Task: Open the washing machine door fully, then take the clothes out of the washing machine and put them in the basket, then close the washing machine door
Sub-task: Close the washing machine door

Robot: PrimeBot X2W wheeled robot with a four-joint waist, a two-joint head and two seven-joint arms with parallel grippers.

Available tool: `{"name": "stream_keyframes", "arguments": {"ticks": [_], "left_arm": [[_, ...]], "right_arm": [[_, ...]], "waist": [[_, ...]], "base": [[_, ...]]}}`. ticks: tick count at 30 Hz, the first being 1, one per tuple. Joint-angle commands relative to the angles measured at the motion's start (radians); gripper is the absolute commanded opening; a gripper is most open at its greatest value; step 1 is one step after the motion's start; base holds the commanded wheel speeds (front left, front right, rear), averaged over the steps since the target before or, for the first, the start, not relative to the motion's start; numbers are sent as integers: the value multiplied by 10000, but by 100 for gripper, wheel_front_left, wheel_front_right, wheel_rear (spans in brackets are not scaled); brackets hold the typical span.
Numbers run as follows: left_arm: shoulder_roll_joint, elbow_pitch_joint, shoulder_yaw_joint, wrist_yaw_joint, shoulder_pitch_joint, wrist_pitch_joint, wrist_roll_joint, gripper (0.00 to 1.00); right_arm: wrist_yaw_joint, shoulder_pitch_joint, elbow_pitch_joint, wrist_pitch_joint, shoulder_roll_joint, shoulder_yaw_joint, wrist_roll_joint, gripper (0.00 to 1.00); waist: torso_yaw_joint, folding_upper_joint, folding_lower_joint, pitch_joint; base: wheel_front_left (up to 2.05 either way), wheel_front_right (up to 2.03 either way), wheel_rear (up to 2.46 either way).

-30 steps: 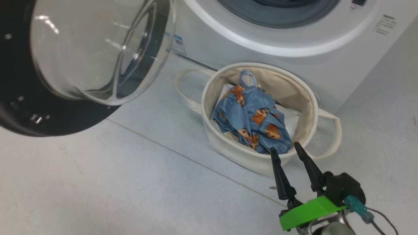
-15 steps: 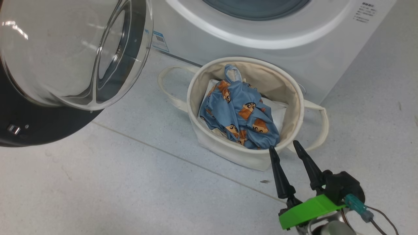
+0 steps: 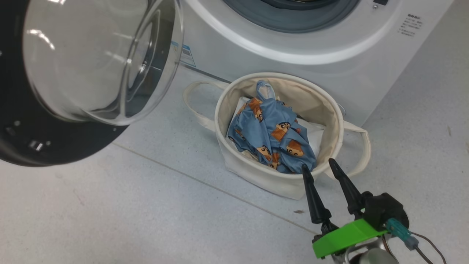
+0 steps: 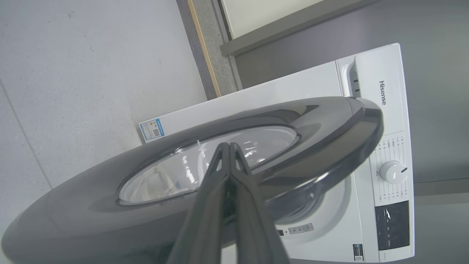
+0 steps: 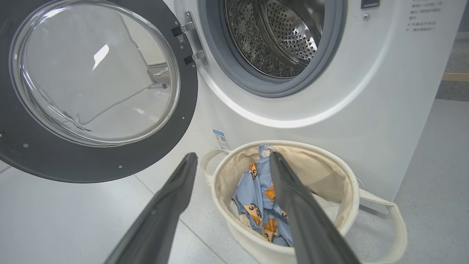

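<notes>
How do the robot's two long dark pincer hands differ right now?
The left gripper has its fingers pressed shut; the right gripper has them spread wide. The left gripper faces the glossy black-rimmed glass washing machine door; the right gripper faces the round cream canvas basket holding the light-blue printed clothes. Both hold nothing.

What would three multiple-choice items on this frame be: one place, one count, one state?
1. The clothes lie: A in the basket; B beside it; C under it.
2. The basket's strap handles number: A one; B two; C four.
3. The washing machine door is: A latched shut; B barely ajar; C swung wide open.
Key: 1 A, the blue fabric sits inside the cream rim. 2 B, one loop shows on each side. 3 C, the door hangs clear of the drum opening.
</notes>
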Motion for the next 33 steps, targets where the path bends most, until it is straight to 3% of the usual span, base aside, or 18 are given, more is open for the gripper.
{"name": "stream_keyframes", "arguments": {"ticks": [1, 11, 19, 26, 33], "left_arm": [[482, -541, 0, 50, 144, 308, 40, 0], [-20, -2295, -1149, 154, 1462, 1700, 274, 0], [-827, -4079, -2047, 193, 2459, 2316, 320, 0], [-1649, -5199, -2945, -273, 3245, 2343, 536, 0], [-2791, -5595, -3638, -790, 3662, 1390, 1036, 0]], "right_arm": [[8, -127, -259, -124, 101, 224, 52, 100], [8, 2, -133, -124, 204, 101, 120, 100], [8, 148, -77, -124, 244, 17, 242, 100], [8, 268, -146, -124, 248, -21, 574, 100], [8, 328, -200, -124, 249, -99, 750, 100]], "waist": [[29, 0, -1, -56], [45, 0, -1, -488], [-154, 0, -1, -870], [-569, 0, -1, -1162], [-1209, 0, -1, -1293]], "base": [[0, 0, 0], [0, 0, 0], [0, 0, 0], [0, 0, 0], [0, 0, 0]]}}
